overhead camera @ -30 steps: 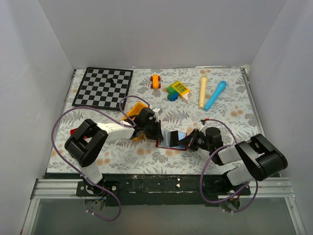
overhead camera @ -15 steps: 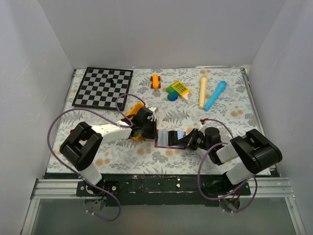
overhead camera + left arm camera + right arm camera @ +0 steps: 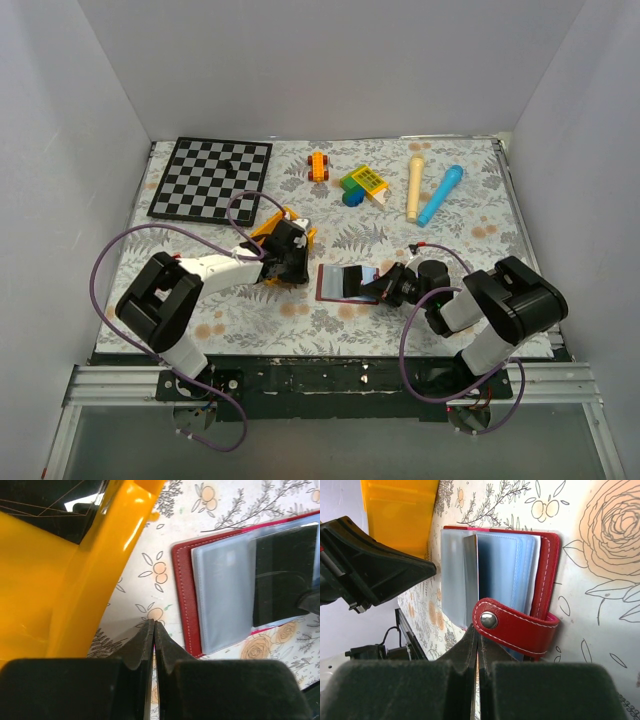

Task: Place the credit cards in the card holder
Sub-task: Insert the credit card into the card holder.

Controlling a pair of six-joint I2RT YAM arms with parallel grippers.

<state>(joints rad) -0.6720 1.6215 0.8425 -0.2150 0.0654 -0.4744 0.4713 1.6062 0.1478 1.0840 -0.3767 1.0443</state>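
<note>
My left gripper (image 3: pixel 153 625) is fully closed and holds nothing. The yellow bin (image 3: pixel 50 605) sits just left of its jaws, and the open maroon card holder (image 3: pixel 182 590) lies ahead to their right. My right gripper (image 3: pixel 477 635) pinches the edge of a black credit card (image 3: pixel 282 575), which reaches over the holder's clear pockets straight ahead, with the snap tab (image 3: pixel 515 627) just beside the jaws.
</note>
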